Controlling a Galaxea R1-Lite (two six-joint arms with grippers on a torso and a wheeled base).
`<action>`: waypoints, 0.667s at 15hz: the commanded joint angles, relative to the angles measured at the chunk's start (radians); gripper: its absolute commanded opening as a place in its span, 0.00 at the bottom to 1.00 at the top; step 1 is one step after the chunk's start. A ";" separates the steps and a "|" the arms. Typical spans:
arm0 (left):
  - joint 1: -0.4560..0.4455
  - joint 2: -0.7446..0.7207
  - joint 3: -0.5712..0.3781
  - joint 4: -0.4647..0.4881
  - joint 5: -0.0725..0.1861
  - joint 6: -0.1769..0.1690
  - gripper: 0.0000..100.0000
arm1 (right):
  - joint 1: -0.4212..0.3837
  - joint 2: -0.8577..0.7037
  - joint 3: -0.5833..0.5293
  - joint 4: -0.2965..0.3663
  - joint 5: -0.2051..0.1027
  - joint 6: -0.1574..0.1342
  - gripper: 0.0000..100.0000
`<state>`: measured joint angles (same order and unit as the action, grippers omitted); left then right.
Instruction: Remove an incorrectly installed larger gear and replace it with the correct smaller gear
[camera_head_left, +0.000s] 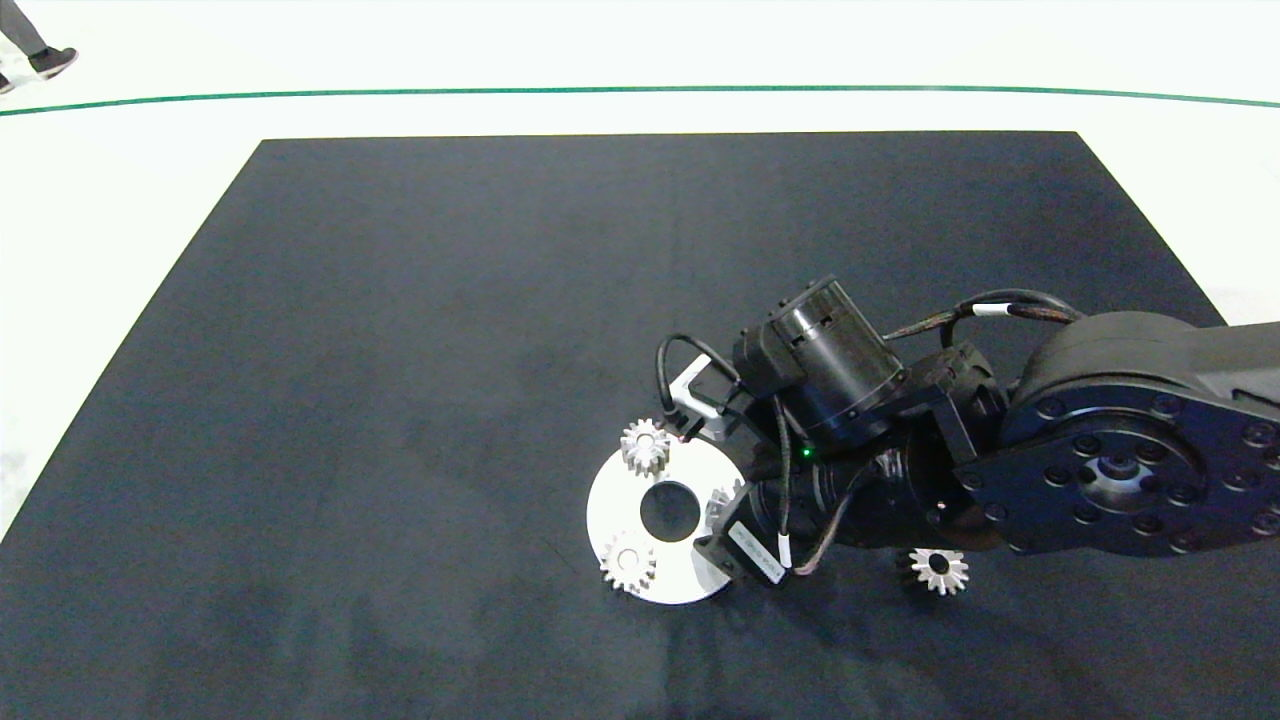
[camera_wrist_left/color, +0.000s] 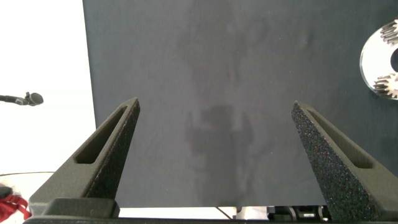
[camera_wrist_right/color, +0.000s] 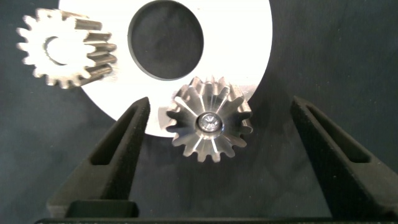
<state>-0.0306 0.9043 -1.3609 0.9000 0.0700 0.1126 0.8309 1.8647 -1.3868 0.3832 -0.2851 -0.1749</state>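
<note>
The right gripper (camera_wrist_right/color: 219, 124) sat over the near-right edge of the white round plate (camera_head_left: 612, 500), its two grey fingers spread wide and holding nothing; between them, touching neither, lay the larger gear (camera_wrist_right/color: 210, 118), a long-toothed silver gear seated on a pin at the plate's rim with its teeth reaching past the plate edge onto the black mat (camera_head_left: 420, 330). In the head view this gear was almost wholly hidden under the right arm's wrist, which came in from the right side of the mat and covered the plate's right side. The plate had a round centre hole (camera_head_left: 670, 511), and two paler, blunt-toothed small gears stood on it: one small gear (camera_head_left: 645, 446) at the plate's far edge and another small gear (camera_head_left: 628, 563) at its near-left edge. One of these also showed in the right wrist view, to the left of the centre hole, up and left of the larger gear. The smaller gear (camera_head_left: 939, 570) lay flat on the mat, well apart from the plate on its right, just beside the arm's big joint and touching nothing. The left gripper (camera_wrist_left/color: 214, 155) hung over bare mat well to the left of the plate, its fingers wide apart and empty, with only the plate's edge in its view. A person's shoe (camera_head_left: 52, 62) showed on the pale floor far beyond the mat.
</note>
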 joint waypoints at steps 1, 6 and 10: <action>0.000 -0.015 0.002 0.005 0.001 0.004 1.00 | -0.001 0.004 0.006 0.002 0.000 0.000 0.83; 0.000 -0.016 0.002 0.007 0.002 0.013 1.00 | -0.001 0.004 0.009 0.002 0.000 -0.002 0.73; 0.000 -0.016 0.002 0.005 0.001 0.015 1.00 | -0.001 0.004 0.017 0.002 0.000 -0.002 0.65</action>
<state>-0.0311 0.8881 -1.3589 0.9004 0.0702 0.1268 0.8294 1.8719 -1.3719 0.3832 -0.2836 -0.1749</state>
